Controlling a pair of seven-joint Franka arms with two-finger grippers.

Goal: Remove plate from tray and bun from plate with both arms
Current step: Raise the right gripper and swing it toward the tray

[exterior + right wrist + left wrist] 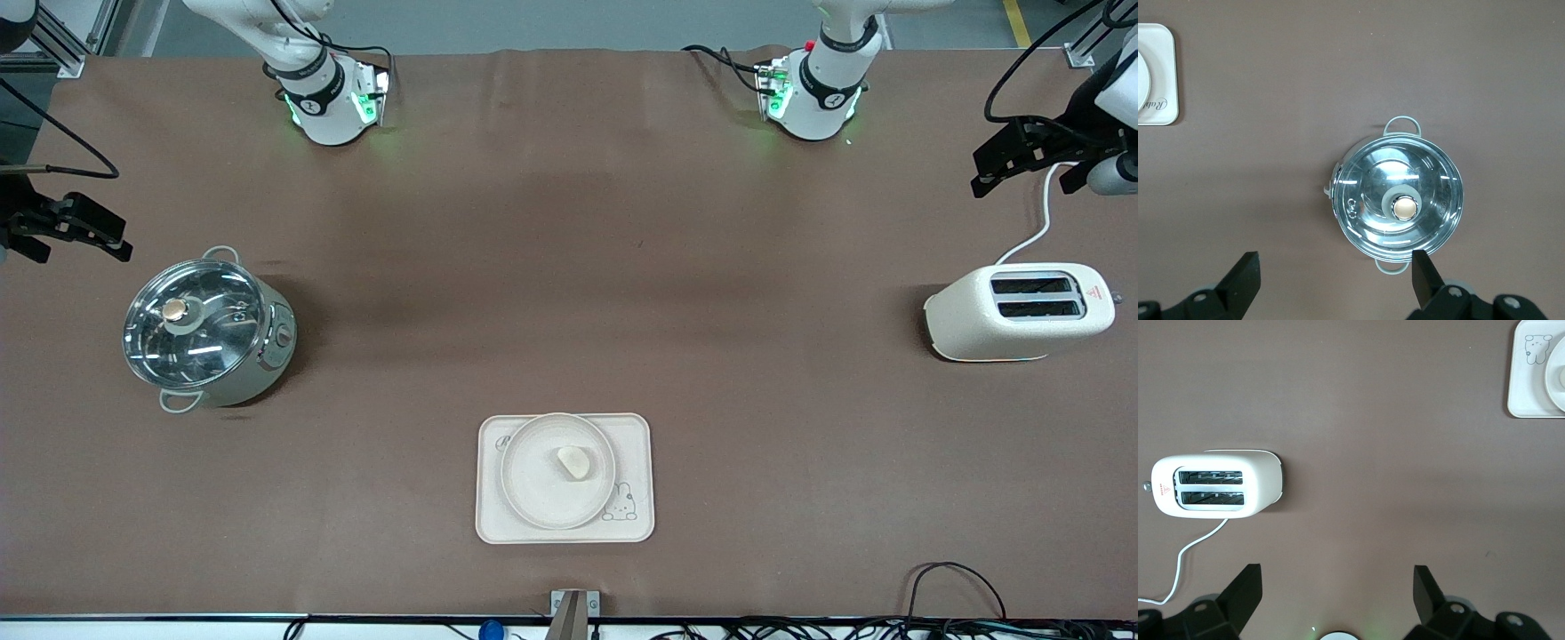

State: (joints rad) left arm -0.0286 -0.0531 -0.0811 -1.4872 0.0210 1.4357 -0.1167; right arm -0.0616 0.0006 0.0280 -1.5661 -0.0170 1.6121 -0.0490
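Observation:
The round cream plate (pixel 533 498) lies on the rectangular cream tray (pixel 636 436) near the table's front edge, midway between the arms. The small pale bun (pixel 573 462) rests on the plate, near its middle. My left gripper (pixel 1022 169) hangs open and empty over the left arm's end of the table, near the toaster; its wrist view (pixel 1338 587) shows a corner of the tray (pixel 1528 397) and the plate's edge (pixel 1551 393). My right gripper (pixel 76 240) hangs open and empty over the right arm's end, beside the pot; its wrist view (pixel 1335 270) shows the tray's corner (pixel 1161 73).
A steel pot with a glass lid (pixel 206 329) stands toward the right arm's end and shows in the right wrist view (pixel 1398 200). A white toaster (pixel 1022 311) with a cord stands toward the left arm's end and shows in the left wrist view (pixel 1218 485). Cables run along the table's front edge.

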